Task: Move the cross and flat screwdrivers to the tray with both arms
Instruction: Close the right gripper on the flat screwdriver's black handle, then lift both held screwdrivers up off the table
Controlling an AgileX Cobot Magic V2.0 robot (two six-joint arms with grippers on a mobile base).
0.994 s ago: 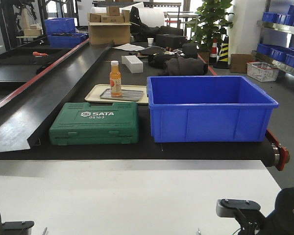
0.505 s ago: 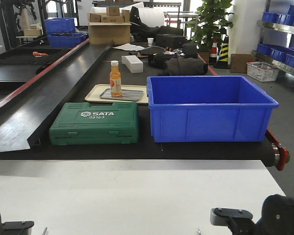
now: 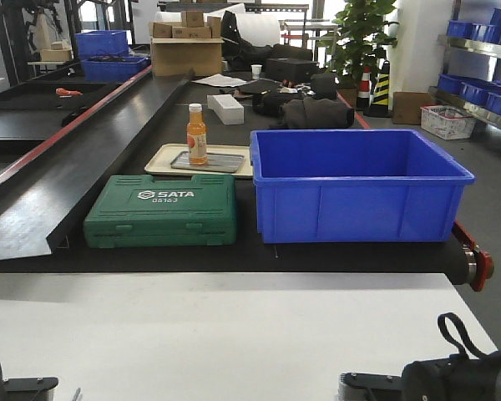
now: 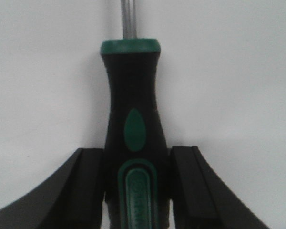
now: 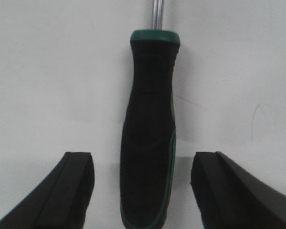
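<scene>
In the left wrist view a black-and-green screwdriver (image 4: 132, 90) lies on the white table, its steel shaft (image 4: 128, 19) pointing away. My left gripper (image 4: 136, 160) is shut on the handle, with both black fingers pressed against its sides. The right wrist view shows the other screwdriver (image 5: 150, 109), also on the white table. My right gripper (image 5: 142, 164) is open around its handle, with white table showing on both sides. The tips are out of view, so I cannot tell cross from flat. The grey metal tray (image 3: 227, 162) sits far ahead on the black conveyor.
An orange bottle (image 3: 197, 134) stands on the tray, which rests in a cream tray (image 3: 159, 159). A green SATA case (image 3: 161, 210) and a deep blue bin (image 3: 356, 185) stand nearer on the conveyor. The right arm's body (image 3: 451, 380) shows at the bottom right.
In the front view the right arm's dark body has sunk lower and shifted left along the bottom edge. Nothing else has moved.
</scene>
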